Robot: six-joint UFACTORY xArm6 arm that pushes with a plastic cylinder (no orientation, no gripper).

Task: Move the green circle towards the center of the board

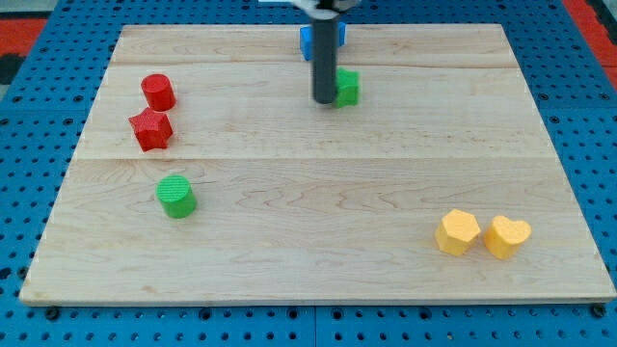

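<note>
Green circle, a short ribbed green cylinder block [176,196], sits on the pale wooden board [318,260] at the view's left, a little below mid-height and well apart from the board's middle. Open wood lies between it and the centre; no block stands along that stretch. Nearest neighbours, above it toward the view's top left: red star-shaped block [151,129] and, just beside that and higher, red cylinder block [158,92]; the two look close to touching, cannot tell for certain. My tip [323,100] is far off, near the view's top centre, resting on the board at the left side of a small green block [347,87], shape unclear, touching or just beside it. It is a bare dark rod and grips nothing. Behind the rod, a blue block [308,40], mostly hidden. At the view's bottom right, two yellow blocks side by side: a yellow roughly hexagonal block [457,231] and a yellow heart-shaped block [507,236]. Blue pegboard [39,116] surrounds the board.
</note>
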